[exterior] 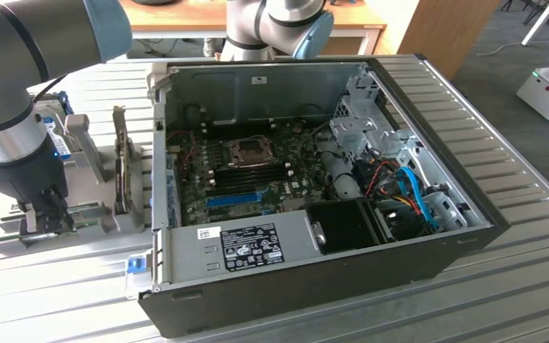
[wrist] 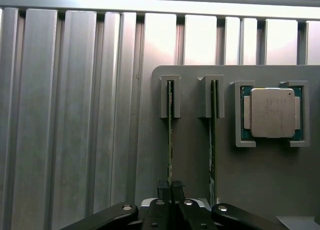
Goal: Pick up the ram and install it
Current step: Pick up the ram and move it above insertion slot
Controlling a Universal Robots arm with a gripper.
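Gripping the ram (wrist: 170, 140): jaws are closed on its thin top edge, pinching it from both sides near the middle of its length. The ram stands on edge in a grey holder (wrist: 192, 160), with its far end seated in a small bracket. A second stick (wrist: 213, 140) stands just beside it in its own bracket, parallel and untouched. A CPU (wrist: 272, 113) lies flat in a pocket of the same holder, on the far side of the second stick.

In the exterior view the arm (exterior: 12, 107) reaches straight down to the holder (exterior: 98, 218) at that view's left, on the ribbed metal worktop (exterior: 465, 93). A dark card (exterior: 120, 161) stands upright between the holder and the open PC case (exterior: 427, 250). The case lies on its side, well apart from the ram, and its motherboard (exterior: 255, 168) faces up. A blue slot (exterior: 231, 199) sits on the board toward the near wall. Black slots next to the CPU socket look bare.
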